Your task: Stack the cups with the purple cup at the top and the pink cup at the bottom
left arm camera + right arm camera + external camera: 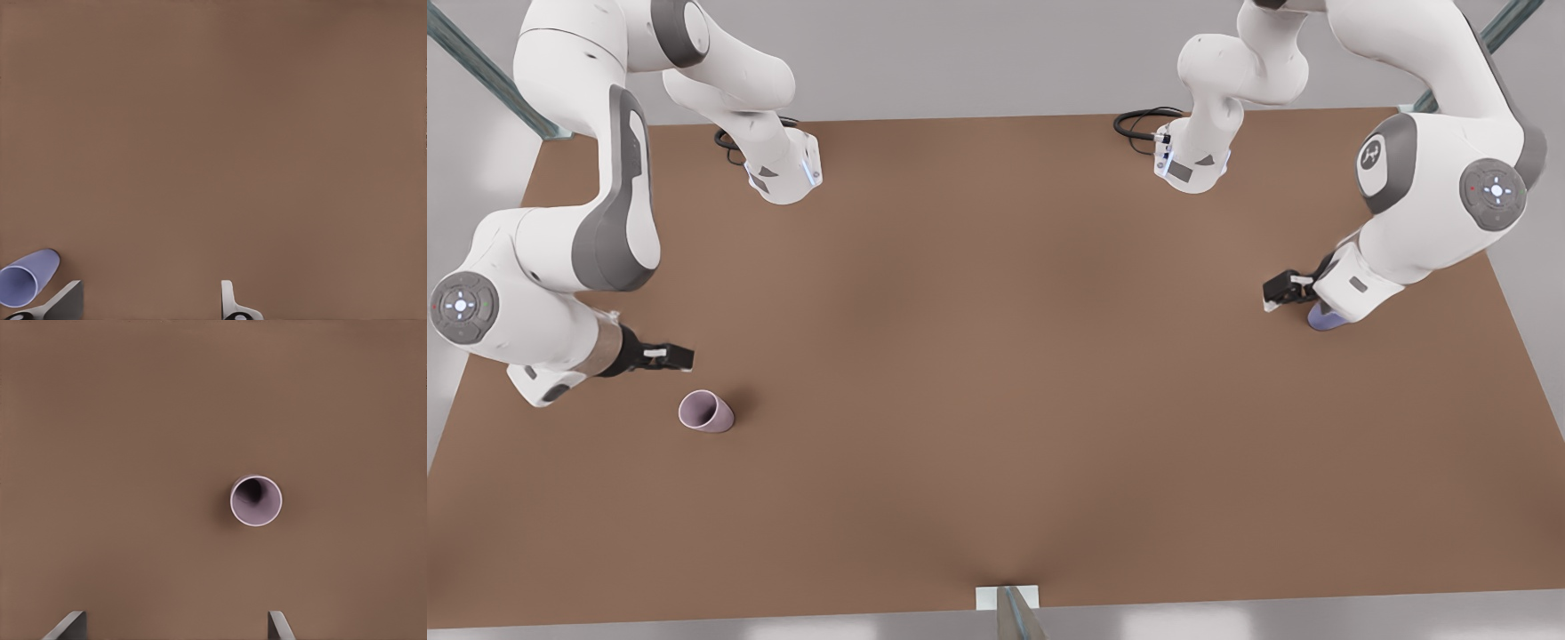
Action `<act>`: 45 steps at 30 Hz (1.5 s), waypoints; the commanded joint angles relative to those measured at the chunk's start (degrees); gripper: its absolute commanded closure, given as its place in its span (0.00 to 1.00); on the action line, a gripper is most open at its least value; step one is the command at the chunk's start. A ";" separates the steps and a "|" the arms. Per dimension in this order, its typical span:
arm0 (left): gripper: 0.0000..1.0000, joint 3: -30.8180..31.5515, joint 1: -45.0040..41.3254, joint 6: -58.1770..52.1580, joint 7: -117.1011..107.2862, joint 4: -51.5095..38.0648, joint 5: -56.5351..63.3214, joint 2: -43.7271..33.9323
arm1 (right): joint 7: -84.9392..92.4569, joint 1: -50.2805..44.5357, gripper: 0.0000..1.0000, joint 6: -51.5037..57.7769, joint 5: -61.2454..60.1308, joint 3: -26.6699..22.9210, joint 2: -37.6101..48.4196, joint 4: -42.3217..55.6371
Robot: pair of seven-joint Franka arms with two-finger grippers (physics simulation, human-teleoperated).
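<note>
The pink cup (706, 412) stands upright on the brown table (996, 356), mouth up, toward the front view's left. In the right wrist view the pink cup (256, 501) is seen from straight above, well ahead of my open right gripper (175, 623). That right gripper (669, 356) hovers just behind the cup, not touching it. The purple cup (1325, 317) sits at the front view's right, partly hidden under the other arm's hand. My left gripper (1279, 291) is beside it; its fingers (230, 303) are spread wide, with the purple cup (27, 279) just outside them. Nothing is held.
Both arm bases stand at the table's far edge with black cables (1143, 123) beside them. A small metal post (1009, 609) sits at the middle of the near edge. A broad stretch of bare table lies between the two cups.
</note>
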State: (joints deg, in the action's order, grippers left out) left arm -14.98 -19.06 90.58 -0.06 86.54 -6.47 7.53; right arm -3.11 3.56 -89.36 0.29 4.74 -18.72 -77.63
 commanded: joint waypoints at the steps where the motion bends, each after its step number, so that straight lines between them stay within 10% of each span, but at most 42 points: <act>1: 0.00 -0.05 -0.10 3.64 0.24 -0.06 -0.03 0.11 | -2.16 0.13 0.00 -4.24 -0.02 0.00 -0.27 -0.06; 45: 0.00 -0.75 0.08 0.47 0.94 0.73 2.34 0.47 | 5.31 8.75 0.00 -31.93 -0.02 0.00 -10.46 -21.07</act>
State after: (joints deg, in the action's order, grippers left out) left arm -15.75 -18.97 91.35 0.76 87.30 -4.88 8.12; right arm -0.30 12.34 -119.76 0.33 4.74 -28.77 -98.75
